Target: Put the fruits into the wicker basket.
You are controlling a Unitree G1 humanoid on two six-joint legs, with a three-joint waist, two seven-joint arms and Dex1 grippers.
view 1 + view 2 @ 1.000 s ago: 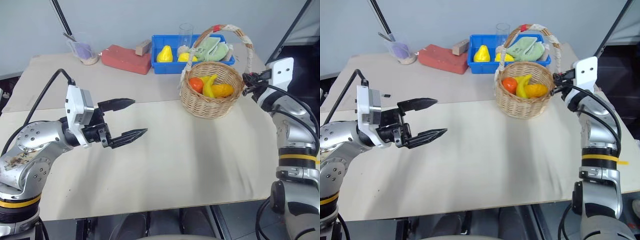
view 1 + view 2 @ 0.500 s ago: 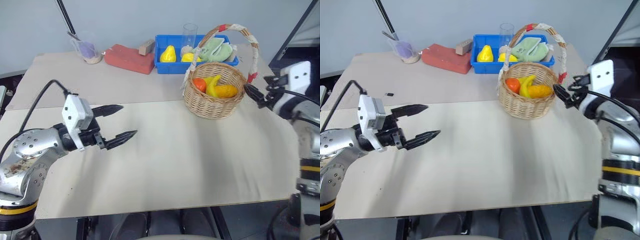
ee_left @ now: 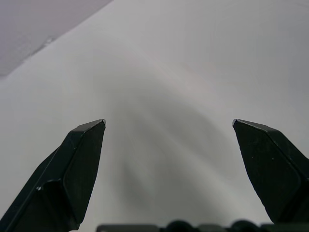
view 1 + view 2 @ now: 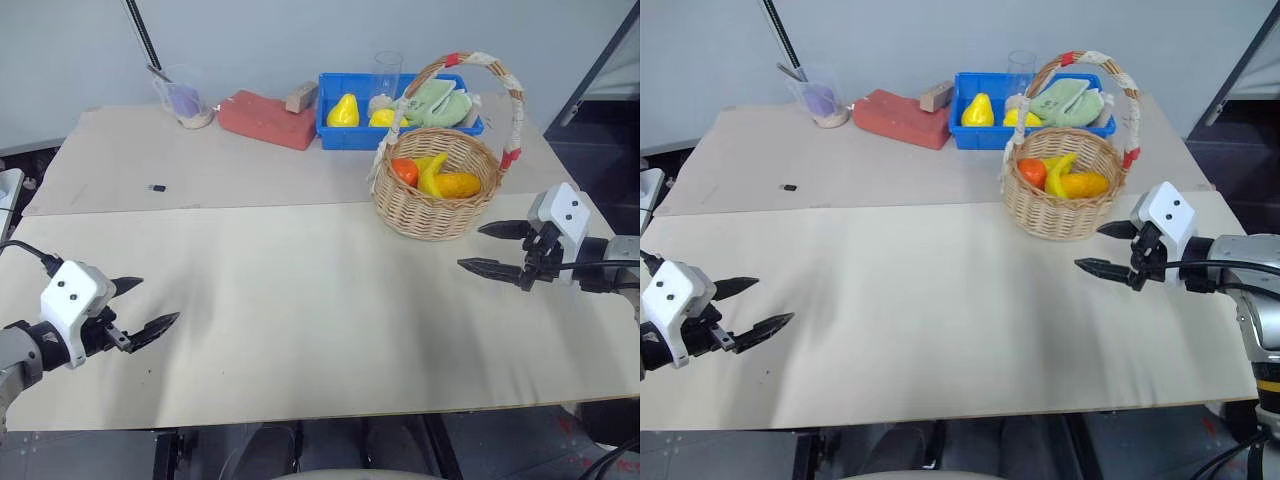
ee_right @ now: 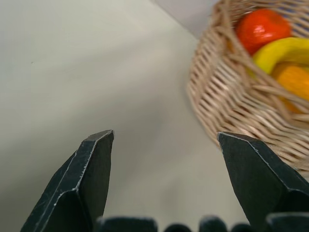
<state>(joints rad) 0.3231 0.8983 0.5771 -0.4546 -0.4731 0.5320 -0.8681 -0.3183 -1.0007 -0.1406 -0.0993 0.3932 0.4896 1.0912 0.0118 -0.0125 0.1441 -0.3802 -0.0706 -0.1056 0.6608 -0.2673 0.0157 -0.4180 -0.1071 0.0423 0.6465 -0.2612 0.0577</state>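
Pale boards are covering the tabletop [image 4: 300,300], which is sitting in front of a plain grey wall. Just right of centre, towards the back, the basket [image 4: 436,205] is standing upright, and it is holding the mango [image 4: 455,184], the banana [image 4: 430,173] and a round orange-red fruit [image 4: 404,171]. Behind it a blue bin [image 4: 330,135] is carrying yellow pears and a green cloth; these are not task items.

Both tools are hanging over bare boards with nothing between their fingers. The left tool [image 4: 137,306] is standing wide open near the front left corner. The right tool [image 4: 492,248] is standing open just beside the basket, apart from its wall.

No loose fruit is lying on the boards, so the loading is judged complete. The step in hand is judged to be clearing away: keep the right tool's fingers off the wicker and the arched handle [image 4: 470,62], and keep both tools above the surface.

The basket rim is hiding the lower part of the fruits, so how they are resting on each other cannot be told. The right wrist view is cutting off most of the basket.
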